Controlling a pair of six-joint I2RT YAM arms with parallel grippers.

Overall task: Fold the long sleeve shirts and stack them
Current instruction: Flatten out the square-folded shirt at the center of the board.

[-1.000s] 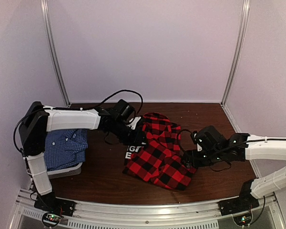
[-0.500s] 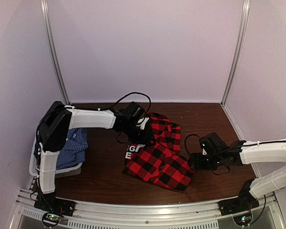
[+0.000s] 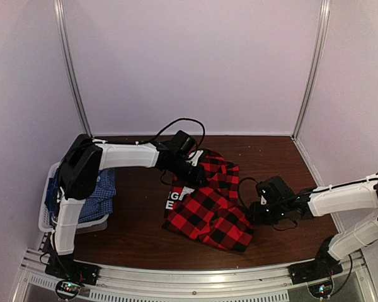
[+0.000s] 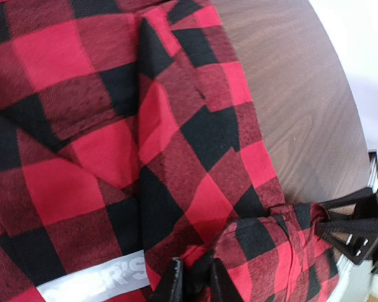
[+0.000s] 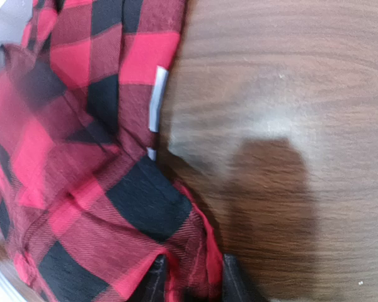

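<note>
1. Left claw point(image 4: 195, 277) pinches the plaid shirt point(image 3: 208, 214) on its far side, cloth bunched between the fingers.
2. Right claw point(image 5: 192, 272) nips the plaid shirt's right edge.
3. Plaid shirt lies mid-table point(image 3: 138, 220) — blue shirt point(image 3: 99, 192) sits in the basket point(image 3: 50, 179), far left.

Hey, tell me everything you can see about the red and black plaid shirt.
The plaid shirt looks like woven cloth in big red-and-black checks. It lies crumpled and partly folded on the middle of the wooden table, with a lettered label showing. The left gripper pinches its far-left part and the right gripper pinches its right edge. Nothing else touches it.
</note>
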